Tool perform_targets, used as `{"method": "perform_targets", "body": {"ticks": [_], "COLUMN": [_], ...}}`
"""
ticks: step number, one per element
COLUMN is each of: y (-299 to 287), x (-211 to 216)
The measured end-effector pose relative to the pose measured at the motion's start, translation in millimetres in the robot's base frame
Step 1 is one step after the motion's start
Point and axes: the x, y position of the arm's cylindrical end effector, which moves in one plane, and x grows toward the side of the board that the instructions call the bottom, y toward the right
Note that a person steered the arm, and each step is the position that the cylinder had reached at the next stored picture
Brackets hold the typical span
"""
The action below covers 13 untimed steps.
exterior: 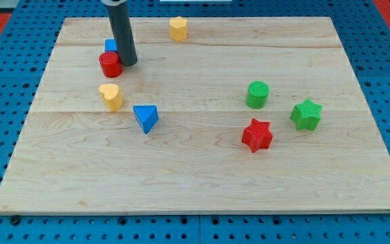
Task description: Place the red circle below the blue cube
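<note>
Claw none; my tip (128, 62) touching red circle (110, 65) right side; blue cube (111, 46) apparently touching behind; no writing.

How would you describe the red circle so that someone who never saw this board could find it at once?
Look at the wooden board, toward the view's top-left corner, where the dark rod comes down. My tip rests just right of the red circle, a short round red block, with the blue cube directly behind it. The only other red block is the red star, far off at the view's right.
</note>
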Motion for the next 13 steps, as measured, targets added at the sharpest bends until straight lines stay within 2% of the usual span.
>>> {"method": "perform_targets", "body": {"ticks": [1,2,3,5,6,7,8,10,11,12,13], "y": [-15,19,44,-47,-19,-60,-64,-110,-105,-70,-67], "x": [8,44,101,46,71,63,26,-9,-27,-22,-8]}}
